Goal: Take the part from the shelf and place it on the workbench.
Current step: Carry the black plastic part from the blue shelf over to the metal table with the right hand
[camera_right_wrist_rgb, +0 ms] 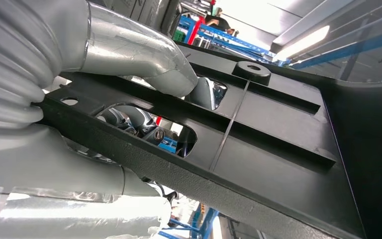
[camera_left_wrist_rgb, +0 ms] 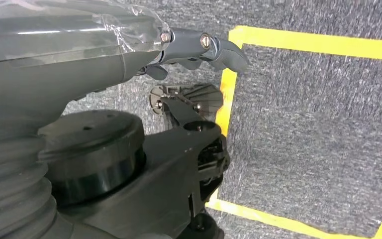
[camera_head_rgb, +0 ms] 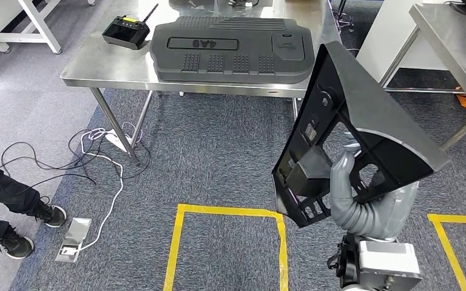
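Black plastic part [camera_head_rgb: 364, 121] gripped by right hand [camera_head_rgb: 355, 182], fingers through its opening

On the steel surface [camera_head_rgb: 97, 63] lies a large black moulded cover [camera_head_rgb: 230, 48] marked with raised characters, and just beside it, toward the far left corner, sits a black handheld remote controller [camera_head_rgb: 126, 31] with its antenna up. Under that corner, white and black cables [camera_head_rgb: 91, 157] trail across the grey carpet [camera_head_rgb: 218, 157] from a white power strip [camera_head_rgb: 116, 141]. A metal floor socket box [camera_head_rgb: 73, 239] lies open near a person's black shoes [camera_head_rgb: 33, 227]. Yellow tape [camera_head_rgb: 227, 212] marks out squares on the carpet. Another steel table [camera_head_rgb: 455, 42] stands at the right.
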`<state>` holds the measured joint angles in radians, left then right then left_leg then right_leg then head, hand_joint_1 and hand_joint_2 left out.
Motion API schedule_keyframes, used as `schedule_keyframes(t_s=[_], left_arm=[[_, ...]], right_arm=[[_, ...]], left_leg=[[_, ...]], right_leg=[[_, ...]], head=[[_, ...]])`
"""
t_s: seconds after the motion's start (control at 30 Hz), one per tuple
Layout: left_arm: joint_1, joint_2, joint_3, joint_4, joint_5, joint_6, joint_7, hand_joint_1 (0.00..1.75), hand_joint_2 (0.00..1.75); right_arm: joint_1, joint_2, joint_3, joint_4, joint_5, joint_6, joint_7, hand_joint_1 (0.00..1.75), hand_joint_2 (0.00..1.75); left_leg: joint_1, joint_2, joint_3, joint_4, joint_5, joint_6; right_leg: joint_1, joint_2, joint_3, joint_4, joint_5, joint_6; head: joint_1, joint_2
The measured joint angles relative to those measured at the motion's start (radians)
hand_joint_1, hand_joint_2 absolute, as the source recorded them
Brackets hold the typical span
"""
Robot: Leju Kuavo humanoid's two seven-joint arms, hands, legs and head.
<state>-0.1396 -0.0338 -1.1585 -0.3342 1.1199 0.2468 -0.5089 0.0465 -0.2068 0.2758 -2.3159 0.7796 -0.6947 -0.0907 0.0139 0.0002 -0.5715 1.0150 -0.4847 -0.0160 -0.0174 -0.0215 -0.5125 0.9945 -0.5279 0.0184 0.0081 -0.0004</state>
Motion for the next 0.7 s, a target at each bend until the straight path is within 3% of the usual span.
schedule_keyframes(t_s=[0.2, 0.27, 0.3, 0.37, 0.4, 0.43, 0.47, 0.53, 0.57, 0.63, 0.7], left_arm=[[0.000, 0.008, 0.000, 0.000, -0.006, -0.008, 0.000, 0.00, 1.75], [-0.002, 0.009, 0.000, 0.000, -0.007, -0.011, 0.000, 0.00, 1.75], [-0.003, 0.009, 0.000, 0.000, -0.008, -0.012, 0.000, 0.00, 1.75], [-0.005, 0.009, 0.000, 0.000, -0.008, -0.014, 0.000, 0.00, 1.75], [-0.005, 0.009, 0.000, 0.000, -0.008, -0.014, 0.000, 0.00, 1.75], [-0.005, 0.009, 0.000, 0.000, -0.008, -0.015, 0.000, 0.00, 1.75], [-0.005, 0.009, 0.000, 0.000, -0.008, -0.016, 0.000, 0.00, 1.75], [-0.005, 0.009, 0.000, 0.000, -0.008, -0.016, 0.000, 0.00, 1.75], [-0.006, 0.010, 0.000, 0.000, -0.008, -0.016, 0.000, 0.00, 1.75], [-0.007, 0.011, 0.000, 0.000, -0.008, -0.016, 0.001, 0.00, 1.75], [-0.008, 0.011, 0.000, 0.000, -0.009, -0.016, 0.001, 0.00, 1.75]], right_arm=[[0.001, 0.000, 0.000, 0.000, 0.010, 0.000, 0.003, 1.75, 1.75], [0.002, -0.001, 0.000, 0.000, 0.010, 0.000, 0.003, 1.75, 1.75], [0.002, -0.002, 0.000, 0.000, 0.010, 0.000, 0.003, 1.75, 1.75], [0.005, -0.003, 0.000, 0.000, 0.010, 0.000, 0.003, 1.75, 1.75], [0.007, -0.004, 0.000, 0.000, 0.010, 0.000, 0.004, 1.75, 1.75], [0.009, -0.005, 0.000, 0.000, 0.010, 0.000, 0.004, 1.75, 1.75], [0.010, -0.006, 0.000, 0.000, 0.010, 0.000, 0.004, 1.75, 1.75], [0.010, -0.007, 0.000, 0.000, 0.010, 0.000, 0.004, 1.75, 1.75], [0.011, -0.007, 0.000, 0.000, 0.010, 0.000, 0.004, 1.75, 1.75], [0.012, -0.007, 0.000, 0.000, 0.010, 0.000, 0.004, 1.75, 1.75], [0.012, -0.007, 0.000, 0.000, 0.010, 0.000, 0.004, 1.75, 1.75]], left_leg=[[-0.004, 0.000, 0.000, -0.001, -0.003, 0.013], [0.002, 0.001, 0.009, -0.017, 0.004, 0.024], [0.006, 0.001, 0.014, -0.024, 0.007, 0.028], [0.006, 0.001, 0.016, -0.027, 0.008, 0.032], [0.006, 0.001, 0.017, -0.027, 0.007, 0.032], [0.007, -0.001, 0.018, -0.026, 0.006, 0.031], [0.008, -0.003, 0.020, -0.024, 0.003, 0.028], [0.013, -0.008, 0.026, -0.018, -0.005, 0.017], [0.013, -0.010, 0.027, -0.012, -0.011, 0.010], [0.011, -0.014, 0.026, -0.005, -0.018, -0.004], [0.012, -0.016, 0.028, -0.007, -0.019, -0.016]], right_leg=[[-0.007, -0.001, 0.004, -0.004, -0.001, 0.014], [-0.008, 0.004, -0.003, 0.022, -0.020, 0.019], [-0.008, 0.008, -0.021, 0.062, -0.044, 0.021], [-0.009, 0.014, -0.090, 0.196, -0.105, 0.024], [-0.009, 0.016, -0.124, 0.256, -0.123, 0.026], [-0.010, 0.016, -0.145, 0.285, -0.120, 0.027], [-0.012, 0.016, -0.145, 0.273, -0.097, 0.028], [-0.017, 0.017, -0.095, 0.148, -0.017, 0.031], [-0.016, 0.020, -0.069, 0.087, 0.009, 0.031], [-0.013, 0.026, -0.047, 0.033, 0.020, 0.022], [-0.008, 0.028, -0.050, 0.035, 0.017, 0.004]], head=[[0.000, 0.000], [0.002, 0.000], [0.005, 0.000], [0.013, 0.000], [0.016, 0.000], [0.019, 0.000], [0.021, 0.000], [0.027, 0.000], [0.030, 0.000], [0.033, 0.000], [0.030, 0.000]])
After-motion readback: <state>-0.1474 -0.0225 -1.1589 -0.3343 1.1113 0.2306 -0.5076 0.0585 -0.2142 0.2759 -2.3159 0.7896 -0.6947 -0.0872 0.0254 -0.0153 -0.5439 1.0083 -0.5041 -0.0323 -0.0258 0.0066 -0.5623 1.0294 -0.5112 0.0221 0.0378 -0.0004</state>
